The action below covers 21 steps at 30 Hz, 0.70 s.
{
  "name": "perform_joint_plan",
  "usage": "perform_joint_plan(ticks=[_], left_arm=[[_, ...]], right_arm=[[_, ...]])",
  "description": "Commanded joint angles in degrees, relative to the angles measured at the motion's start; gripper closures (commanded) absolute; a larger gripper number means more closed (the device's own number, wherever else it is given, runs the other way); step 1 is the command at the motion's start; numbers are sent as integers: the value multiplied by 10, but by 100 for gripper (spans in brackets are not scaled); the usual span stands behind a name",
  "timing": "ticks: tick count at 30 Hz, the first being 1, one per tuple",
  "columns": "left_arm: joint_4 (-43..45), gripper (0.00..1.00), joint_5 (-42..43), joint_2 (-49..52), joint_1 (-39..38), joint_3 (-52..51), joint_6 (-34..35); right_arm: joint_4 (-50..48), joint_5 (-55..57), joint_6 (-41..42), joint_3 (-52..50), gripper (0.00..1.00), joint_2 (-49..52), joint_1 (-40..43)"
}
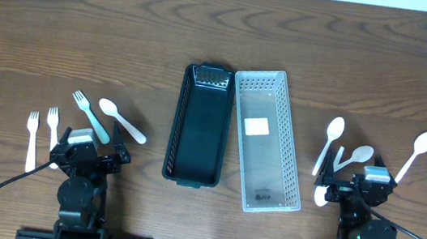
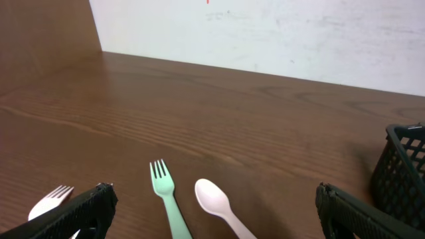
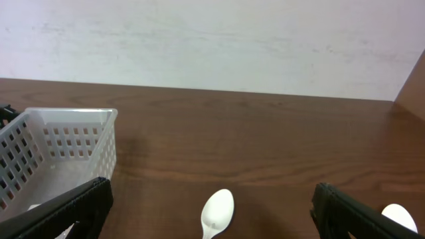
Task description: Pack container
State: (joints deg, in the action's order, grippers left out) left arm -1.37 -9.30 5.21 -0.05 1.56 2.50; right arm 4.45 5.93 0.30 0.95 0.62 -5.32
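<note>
A black basket (image 1: 196, 126) and a clear white basket (image 1: 268, 138) stand side by side at the table's middle. At the left lie two white forks (image 1: 32, 136), a mint green fork (image 1: 88, 114) and a pale pink spoon (image 1: 122, 120). At the right lie several white spoons (image 1: 330, 142). My left gripper (image 1: 89, 150) is open and empty over the handles of the green fork (image 2: 166, 196) and pink spoon (image 2: 216, 202). My right gripper (image 1: 360, 185) is open and empty, with a white spoon (image 3: 217, 211) between its fingers' line of view.
The black basket's corner (image 2: 402, 169) shows at the right of the left wrist view. The white basket's corner (image 3: 66, 143) shows at the left of the right wrist view. A pale wall runs behind the table's far edge.
</note>
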Motion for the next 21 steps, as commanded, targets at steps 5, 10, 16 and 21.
perform_joint_plan(ticks=[5, 10, 16, 21], left_arm=[[-23, 2, -1, 0, 2, -5, 101], [-32, 2, 38, 12, 2, 40, 105], [-146, 2, 48, 106, 2, 172, 105], [-265, 2, 48, 236, 2, 315, 105]], right_arm=[[9, -47, 78, 17, 1, 21, 3], [10, -61, 77, 97, 1, 92, 3], [54, -127, 40, 257, 1, 270, 3], [194, -164, 4, 454, 1, 460, 3]])
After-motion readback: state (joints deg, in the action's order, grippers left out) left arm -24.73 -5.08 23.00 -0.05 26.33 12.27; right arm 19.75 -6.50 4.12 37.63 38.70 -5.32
